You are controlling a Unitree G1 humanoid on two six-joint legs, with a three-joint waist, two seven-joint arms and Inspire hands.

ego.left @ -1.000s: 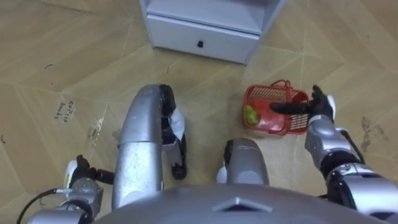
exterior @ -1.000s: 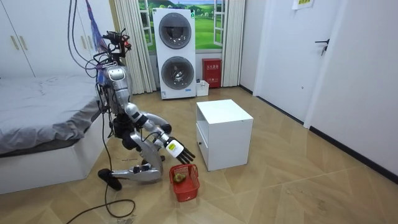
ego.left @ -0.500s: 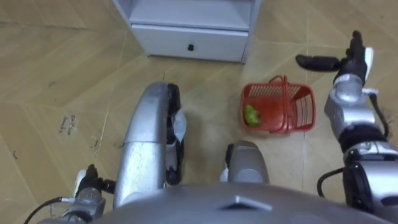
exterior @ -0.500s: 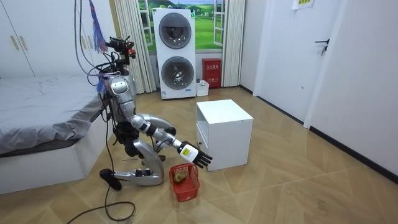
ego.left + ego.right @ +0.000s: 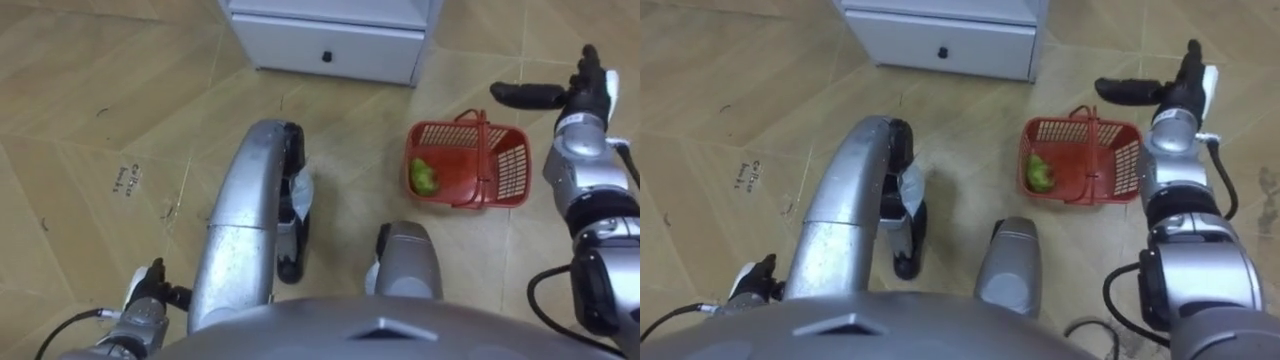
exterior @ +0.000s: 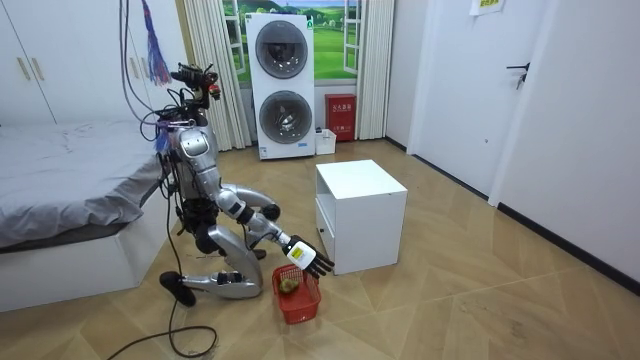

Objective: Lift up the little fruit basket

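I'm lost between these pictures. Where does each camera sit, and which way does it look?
Left eye view: on the head, looking down at the red basket; knees, open right hand and left hand show.
Right eye view: the same, from slightly beside.
Room view: across the room, facing the whole kneeling robot by the white cabinet.
All share basket and right hand.

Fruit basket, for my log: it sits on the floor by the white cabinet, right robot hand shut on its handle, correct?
No: the left eye view shows the right robot hand open, off the handle. The fruit basket sits on the floor by the white cabinet.
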